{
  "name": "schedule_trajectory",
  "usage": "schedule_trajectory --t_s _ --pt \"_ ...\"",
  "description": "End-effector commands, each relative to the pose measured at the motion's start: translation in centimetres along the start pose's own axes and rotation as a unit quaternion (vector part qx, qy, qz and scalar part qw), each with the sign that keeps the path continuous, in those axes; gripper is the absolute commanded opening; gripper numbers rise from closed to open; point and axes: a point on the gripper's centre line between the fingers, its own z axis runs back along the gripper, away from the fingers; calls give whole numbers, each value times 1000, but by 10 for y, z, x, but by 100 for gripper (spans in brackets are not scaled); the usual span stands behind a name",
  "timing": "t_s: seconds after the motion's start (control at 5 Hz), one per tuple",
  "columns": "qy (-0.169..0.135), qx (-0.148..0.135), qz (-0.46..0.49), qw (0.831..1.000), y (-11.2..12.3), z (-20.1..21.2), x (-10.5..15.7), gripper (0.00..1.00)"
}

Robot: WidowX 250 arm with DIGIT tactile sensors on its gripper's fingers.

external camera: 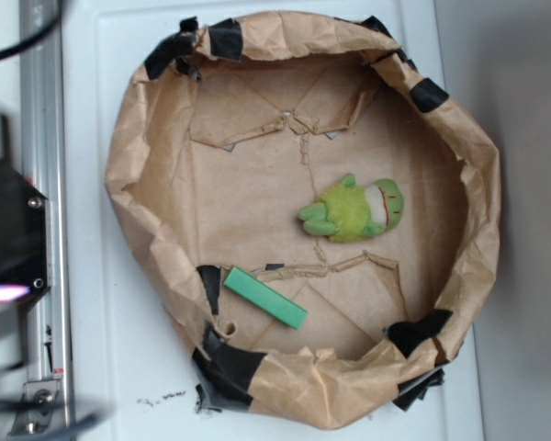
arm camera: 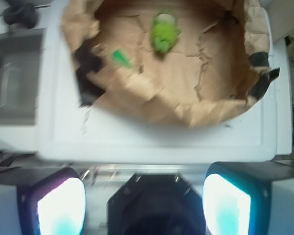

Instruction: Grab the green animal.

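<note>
A white table carries a crumpled brown paper basin patched with black tape. In the wrist view the gripper hangs wide open and empty, well back from the basin. The frog lies alone right of centre, well apart from the green block; approach from above and close across its soft body, clear of the paper wall.

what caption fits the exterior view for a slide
Green plush frog and flat green block lying apart inside a crumpled brown paper ring on a white table.
</note>
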Motion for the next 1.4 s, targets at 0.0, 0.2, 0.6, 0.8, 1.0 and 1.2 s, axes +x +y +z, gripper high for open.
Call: schedule_trajectory --t_s 0.0,0.2,0.6,0.8,1.0,1.2 --pt "-96 -6 77 992 34 -42 62 100" --pt "-118 -24 97 988 41 -89 99 100" --pt "-82 -19 11 996 -12 -161 186 100" --pt "-53 -6 -45 998 -32 -191 195 14" --pt "-23 19 -69 997 -29 -178 184 0" --pt "-17 6 -89 996 -20 -133 172 0"
